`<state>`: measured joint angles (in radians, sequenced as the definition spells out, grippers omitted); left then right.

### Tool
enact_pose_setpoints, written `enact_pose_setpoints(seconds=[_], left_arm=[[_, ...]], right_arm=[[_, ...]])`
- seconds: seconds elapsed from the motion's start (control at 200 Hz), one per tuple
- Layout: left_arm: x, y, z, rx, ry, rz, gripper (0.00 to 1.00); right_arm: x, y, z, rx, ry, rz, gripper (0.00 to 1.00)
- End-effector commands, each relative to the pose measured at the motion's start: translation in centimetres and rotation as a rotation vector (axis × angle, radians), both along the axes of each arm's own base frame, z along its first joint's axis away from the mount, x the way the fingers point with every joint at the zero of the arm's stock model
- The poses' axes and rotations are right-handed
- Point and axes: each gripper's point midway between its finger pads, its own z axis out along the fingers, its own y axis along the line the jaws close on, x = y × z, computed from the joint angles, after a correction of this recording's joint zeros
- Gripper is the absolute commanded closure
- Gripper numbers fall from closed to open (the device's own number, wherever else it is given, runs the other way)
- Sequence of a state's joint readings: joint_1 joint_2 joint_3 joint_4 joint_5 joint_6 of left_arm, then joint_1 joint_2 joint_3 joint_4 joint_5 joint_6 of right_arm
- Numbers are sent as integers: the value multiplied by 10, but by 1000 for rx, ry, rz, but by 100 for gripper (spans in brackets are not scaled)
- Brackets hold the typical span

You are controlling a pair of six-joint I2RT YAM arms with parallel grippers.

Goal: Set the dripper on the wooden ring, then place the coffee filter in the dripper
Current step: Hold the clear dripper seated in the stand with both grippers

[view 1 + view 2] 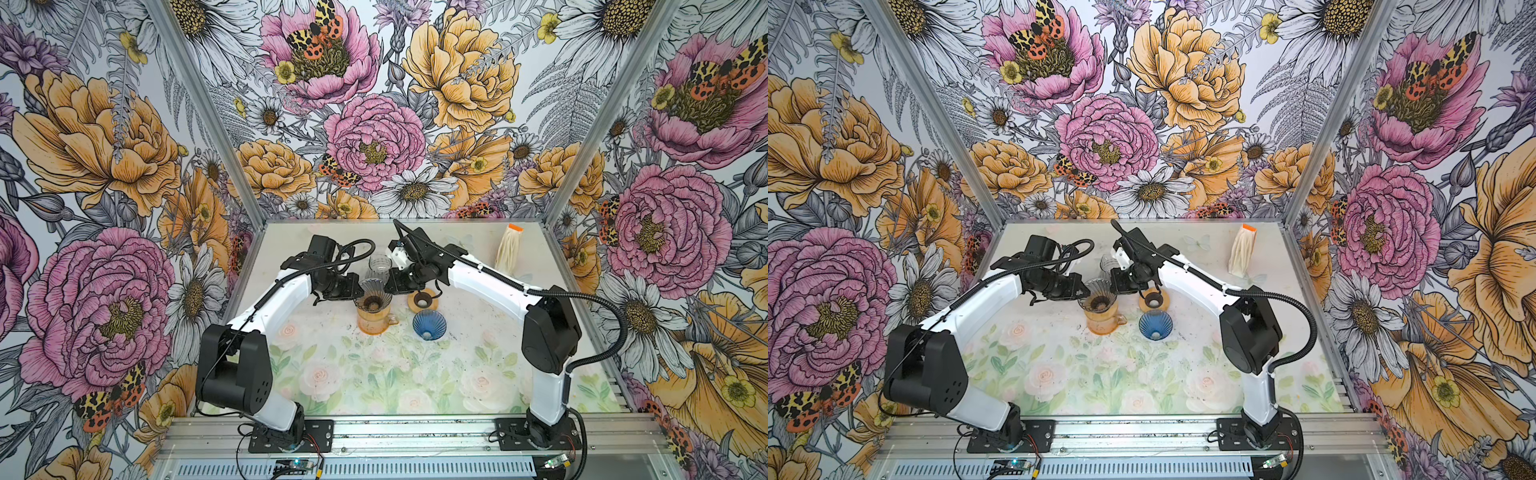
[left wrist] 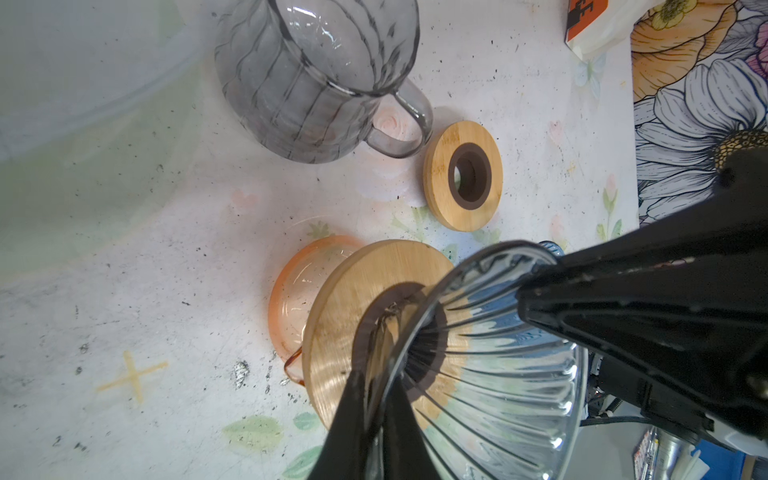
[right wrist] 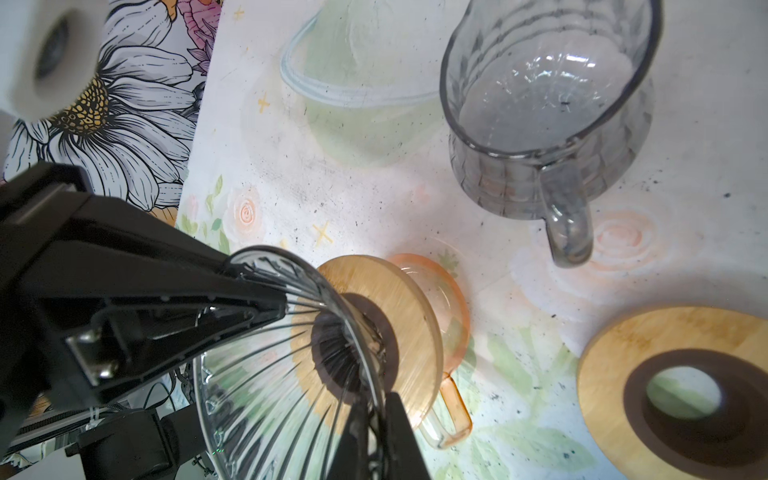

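Dripper [image 2: 498,374] rim pinched in left gripper [image 2: 376,399].

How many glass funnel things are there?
2. The clear dripper is over the orange jug; the blue dripper rests on the table beside it.

The smoky grey glass jug [image 1: 379,261] is half hidden behind the clear ribbed glass dripper [image 1: 375,296], whose bamboo collar [image 2: 345,299] covers most of the orange glass mug [image 2: 291,291]. The loose bamboo ring [image 3: 611,353] is cropped.
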<state>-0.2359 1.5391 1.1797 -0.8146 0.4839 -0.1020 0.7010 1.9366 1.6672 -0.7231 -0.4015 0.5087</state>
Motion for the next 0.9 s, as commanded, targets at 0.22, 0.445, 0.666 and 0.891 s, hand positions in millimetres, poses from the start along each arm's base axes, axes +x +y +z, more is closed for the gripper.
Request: enact_pose_setpoints(seconds=[0.22, 0.445, 0.666, 0.891], left_arm=[[-3, 11, -30, 95, 40, -10, 90], [2, 4, -9, 68, -10, -14, 85], [7, -4, 12, 50, -64, -23, 80], [9, -2, 22, 49, -93, -7, 73]], right_arm=[[-18, -7, -39, -110, 84, 26, 90], [-11, -3, -17, -66, 45, 29, 87], [-5, 1, 6, -30, -9, 38, 82], [0, 1, 22, -15, -53, 41, 73]])
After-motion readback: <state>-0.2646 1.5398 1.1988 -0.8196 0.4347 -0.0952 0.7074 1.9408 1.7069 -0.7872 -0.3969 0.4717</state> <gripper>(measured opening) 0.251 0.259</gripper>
